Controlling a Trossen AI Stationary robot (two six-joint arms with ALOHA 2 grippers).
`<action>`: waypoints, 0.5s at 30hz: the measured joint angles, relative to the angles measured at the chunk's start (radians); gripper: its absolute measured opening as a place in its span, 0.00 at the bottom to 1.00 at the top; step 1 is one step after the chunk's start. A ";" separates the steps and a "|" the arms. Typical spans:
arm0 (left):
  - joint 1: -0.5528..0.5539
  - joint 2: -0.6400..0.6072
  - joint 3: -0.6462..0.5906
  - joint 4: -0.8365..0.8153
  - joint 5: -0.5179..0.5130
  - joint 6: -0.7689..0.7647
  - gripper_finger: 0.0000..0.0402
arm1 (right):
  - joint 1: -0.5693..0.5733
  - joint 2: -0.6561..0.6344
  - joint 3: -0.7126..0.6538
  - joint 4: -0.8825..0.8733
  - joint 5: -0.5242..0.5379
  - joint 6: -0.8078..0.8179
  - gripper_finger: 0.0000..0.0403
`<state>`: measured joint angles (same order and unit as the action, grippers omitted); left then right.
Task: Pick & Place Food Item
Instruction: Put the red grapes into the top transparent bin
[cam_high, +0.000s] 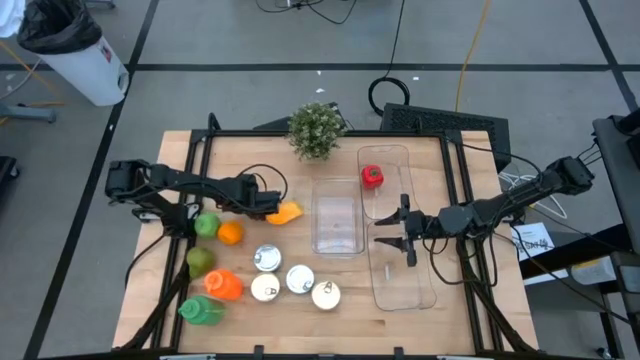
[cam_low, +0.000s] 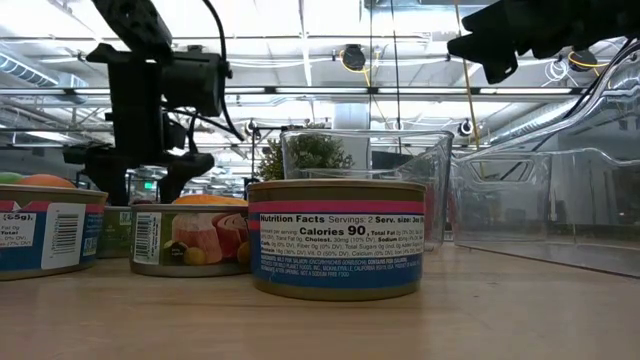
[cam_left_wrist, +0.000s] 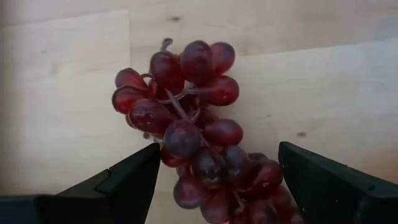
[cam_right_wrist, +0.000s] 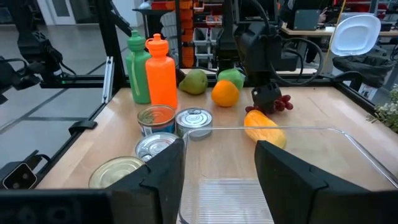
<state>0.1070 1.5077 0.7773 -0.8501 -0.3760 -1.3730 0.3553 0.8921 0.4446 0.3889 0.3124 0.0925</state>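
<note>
Both fingers of my left hand (cam_left_wrist: 214, 180) stood wide around the grape bunch (cam_left_wrist: 193, 124) above the counter (cam_left_wrist: 56, 93), beside the mango (cam_high: 285, 212). I judged the loose cluster could slip or shed grapes if squeezed off-centre. My right hand (cam_high: 400, 232) waited half-open, empty, over the clear tray (cam_high: 420, 292).

The robot has two thin black arms made of long bars and round joints. Black cables loop along them. The left gripper (cam_high: 268, 203) and the right gripper (cam_high: 397, 232) are black too. Their fingers (cam_left_wrist: 127, 180) are flat, dark wedges with smooth sides and no marks.
</note>
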 joint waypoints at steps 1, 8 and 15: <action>0.000 0.000 0.000 0.003 0.007 0.000 0.78 | 0.000 0.000 0.000 0.000 0.000 0.000 0.45; -0.001 0.000 0.000 0.018 -0.032 0.074 0.49 | 0.000 0.000 0.000 0.000 0.000 0.000 0.45; 0.000 0.000 0.000 0.045 -0.157 0.260 0.25 | 0.000 0.000 0.000 0.000 0.000 0.000 0.45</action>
<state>0.1066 1.5078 0.7776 -0.8055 -0.5326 -1.1127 0.3553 0.8921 0.4446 0.3892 0.3122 0.0925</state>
